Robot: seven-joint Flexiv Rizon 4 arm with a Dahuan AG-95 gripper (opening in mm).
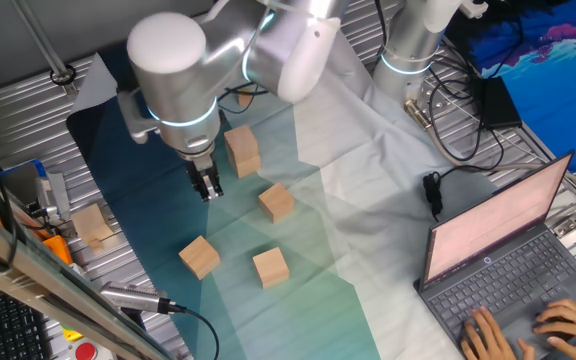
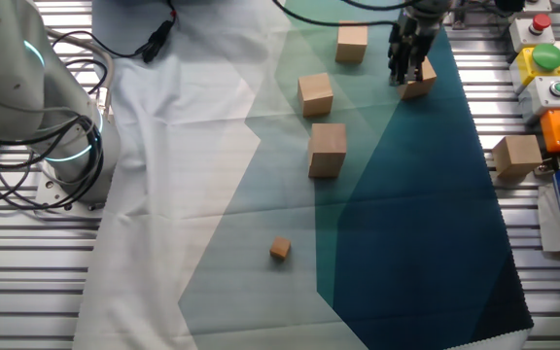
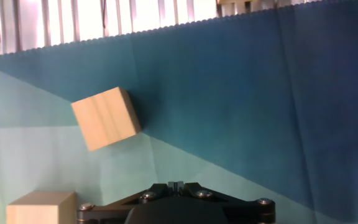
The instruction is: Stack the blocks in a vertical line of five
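Five plain light-tan wooden cubes lay on the teal-and-white cloth (image 1: 318, 250). Two stood stacked, one atop the other (image 1: 242, 151). A single cube (image 1: 277, 202) sat just beside that stack. Two more sat nearer the cloth's front edge, well apart from the stack: one (image 1: 199, 256) on the dark teal band, one (image 1: 270, 267) on the pale band. The black two-finger gripper (image 1: 207, 187) hung over the dark band near the stack, holding nothing; I cannot tell how far its fingers stood apart. A tiny tan cube (image 2: 279, 249) lay alone on the cloth, and a paler cube (image 1: 92, 225) rested on the ribbed metal counter (image 2: 27, 262).
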